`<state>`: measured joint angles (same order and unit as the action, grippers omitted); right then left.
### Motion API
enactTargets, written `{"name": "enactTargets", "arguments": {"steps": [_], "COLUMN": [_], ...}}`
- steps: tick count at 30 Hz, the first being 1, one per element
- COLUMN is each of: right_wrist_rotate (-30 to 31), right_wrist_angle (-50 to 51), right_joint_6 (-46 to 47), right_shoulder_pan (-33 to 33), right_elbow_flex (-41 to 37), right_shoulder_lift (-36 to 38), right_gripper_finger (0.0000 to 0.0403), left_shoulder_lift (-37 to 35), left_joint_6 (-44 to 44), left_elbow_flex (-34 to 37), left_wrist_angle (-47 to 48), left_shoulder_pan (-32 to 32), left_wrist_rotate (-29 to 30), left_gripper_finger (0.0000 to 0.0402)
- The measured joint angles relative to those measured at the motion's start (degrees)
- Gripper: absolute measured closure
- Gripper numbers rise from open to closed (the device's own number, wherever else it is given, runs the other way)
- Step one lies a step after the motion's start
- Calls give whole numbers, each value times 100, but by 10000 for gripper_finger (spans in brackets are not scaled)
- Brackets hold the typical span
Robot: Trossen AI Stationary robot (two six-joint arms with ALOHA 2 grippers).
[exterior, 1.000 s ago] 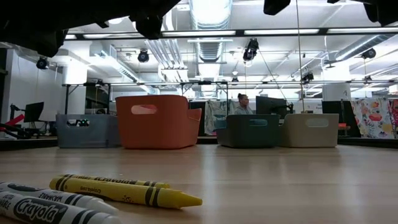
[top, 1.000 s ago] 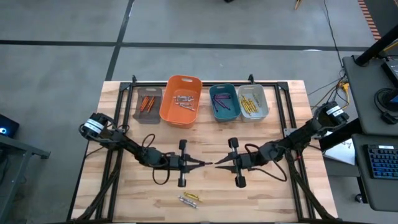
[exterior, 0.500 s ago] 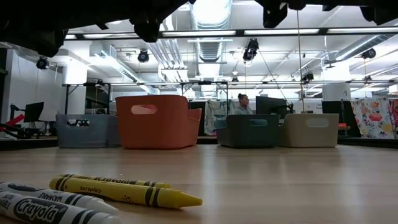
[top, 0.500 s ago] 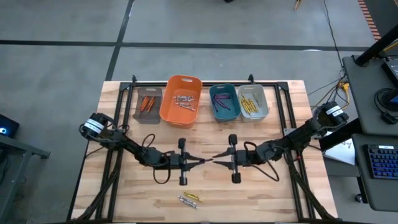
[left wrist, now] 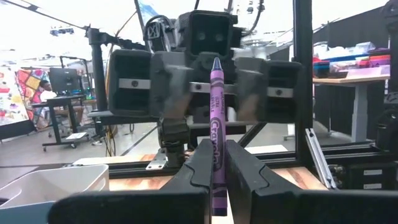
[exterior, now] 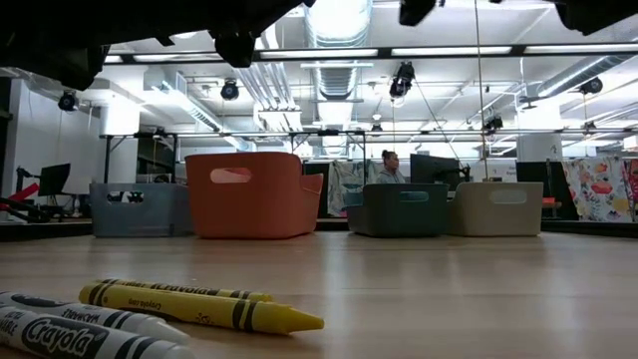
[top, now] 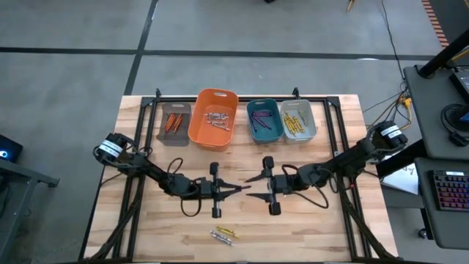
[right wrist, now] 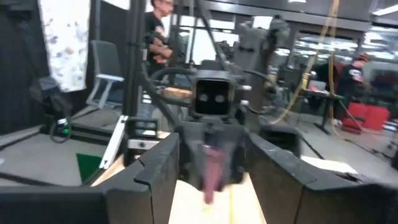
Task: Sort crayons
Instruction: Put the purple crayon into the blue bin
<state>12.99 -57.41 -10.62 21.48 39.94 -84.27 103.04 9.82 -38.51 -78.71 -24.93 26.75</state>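
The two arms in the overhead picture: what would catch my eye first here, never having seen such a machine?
Probably the two dark arms meeting nose to nose at the table's middle: the left gripper pinches a purple crayon, and the right gripper faces it with fingers spread. Next, the row of bins along the far edge, the big orange bin above all. Four loose crayons lie near the front edge.

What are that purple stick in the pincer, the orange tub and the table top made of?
The purple crayon held in the left pincer looks like wax in a matte paper wrapper, going by its printed label and bare pointed tip. The orange tub looks like smooth moulded plastic, with rounded corners and an even colour. The table seems to be pale wooden planks, with visible grain and seams.
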Motion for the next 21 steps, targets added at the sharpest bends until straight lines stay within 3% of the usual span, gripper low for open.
{"name": "enactTargets", "arguments": {"steps": [8,15,21], "right_wrist_rotate": [7,10,23], "right_wrist_angle": [-69,-17,78], "right_joint_6": [-347,-298,-242], "right_shoulder_pan": [-72,-83,-115], "right_elbow_flex": [385,372,372], "right_shoulder_lift": [-404,-378,-278], "right_gripper_finger": [259,380,387], "left_shoulder_lift": [0,0,0], "left_joint_6": [15,-76,-81], "left_elbow_flex": [-1,1,3], "left_wrist_angle": [-72,-80,-102], "left_shoulder_pan": [-2,-2,-4], "left_wrist_rotate": [23,82,131], "left_gripper_finger": [402,401,353]}}
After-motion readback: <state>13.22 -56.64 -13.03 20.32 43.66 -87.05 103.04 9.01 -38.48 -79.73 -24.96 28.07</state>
